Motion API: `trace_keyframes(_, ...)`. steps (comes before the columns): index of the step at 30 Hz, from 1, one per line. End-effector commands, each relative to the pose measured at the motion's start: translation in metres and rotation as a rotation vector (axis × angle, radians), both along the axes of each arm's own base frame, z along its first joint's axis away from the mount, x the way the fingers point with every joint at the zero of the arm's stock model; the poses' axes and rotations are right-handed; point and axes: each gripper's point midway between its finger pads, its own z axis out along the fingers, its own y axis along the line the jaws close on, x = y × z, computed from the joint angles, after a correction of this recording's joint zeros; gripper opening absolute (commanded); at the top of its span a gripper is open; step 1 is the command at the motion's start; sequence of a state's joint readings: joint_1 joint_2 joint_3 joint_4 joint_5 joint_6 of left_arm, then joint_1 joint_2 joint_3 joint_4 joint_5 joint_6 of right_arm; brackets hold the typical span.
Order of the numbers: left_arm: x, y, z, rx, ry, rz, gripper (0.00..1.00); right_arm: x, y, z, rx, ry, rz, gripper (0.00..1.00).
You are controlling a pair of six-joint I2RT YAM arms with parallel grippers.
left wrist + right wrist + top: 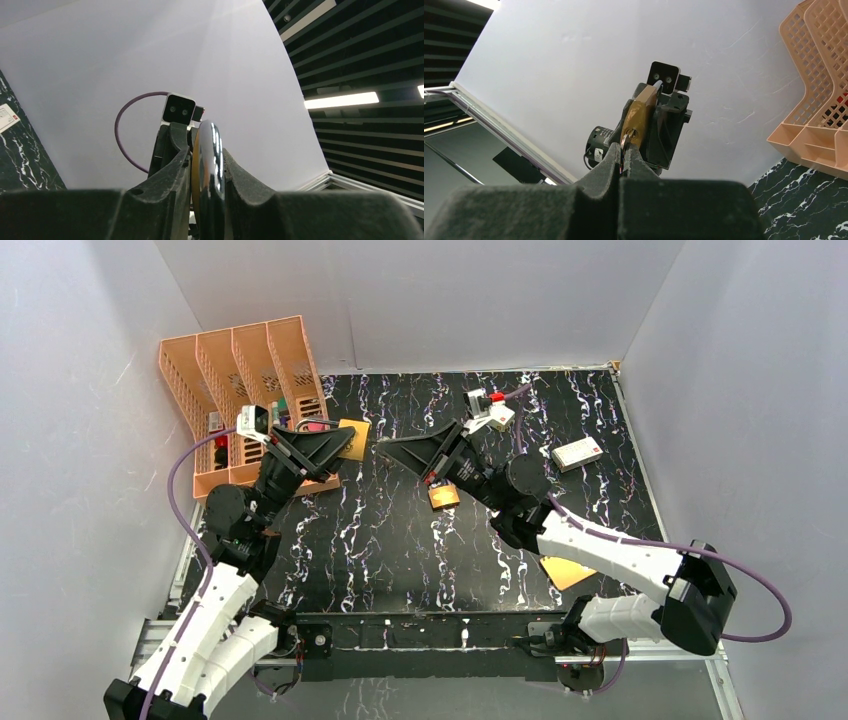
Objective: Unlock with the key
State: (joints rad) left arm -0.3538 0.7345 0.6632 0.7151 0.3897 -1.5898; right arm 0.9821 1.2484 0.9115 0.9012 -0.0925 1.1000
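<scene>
My left gripper [343,443] is shut on a brass padlock [356,430] and holds it in the air near the orange rack. In the left wrist view the padlock [204,165] sits edge-on between the fingers of the gripper [205,152]. My right gripper [384,447] points left at it, fingertips close to the padlock. In the right wrist view that gripper [625,150] is shut on the small silver key [626,141], whose tip is at the keyhole in the bottom of the padlock [640,112]. How far the key is in cannot be told.
A second brass padlock [443,496] shows under the right arm's wrist. An orange file rack [240,390] stands at the back left. A white and red item [490,410] and a white box [578,453] lie at the back right. An orange pad [565,572] lies under the right forearm.
</scene>
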Motion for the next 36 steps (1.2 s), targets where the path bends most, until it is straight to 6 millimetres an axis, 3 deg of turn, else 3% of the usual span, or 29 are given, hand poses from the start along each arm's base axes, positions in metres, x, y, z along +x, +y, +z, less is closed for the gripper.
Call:
trace_keyframes(1, -0.025, 0.002, 0.040, -0.001, -0.152, -0.017, 0.00, -0.004, 0.001, 0.019, 0.018, -0.033, 0.011, 0.00)
trace_keyframes(19, -0.029, -0.029, 0.032, 0.112, -0.188, -0.127, 0.00, -0.003, 0.018, 0.011, -0.070, -0.011, 0.041, 0.00)
trace_keyframes(25, -0.033, -0.023, 0.032, 0.116, -0.223, -0.070, 0.00, -0.009, 0.012, 0.013, -0.080, -0.035, 0.042, 0.00)
trace_keyframes(31, -0.032, -0.020, 0.025, 0.109, -0.204, -0.057, 0.00, -0.025, 0.002, 0.011, -0.157, -0.072, 0.076, 0.40)
trace_keyframes(36, -0.033, -0.016, 0.026, 0.092, -0.204, -0.035, 0.00, -0.033, -0.013, 0.001, -0.240, -0.075, 0.055, 0.55)
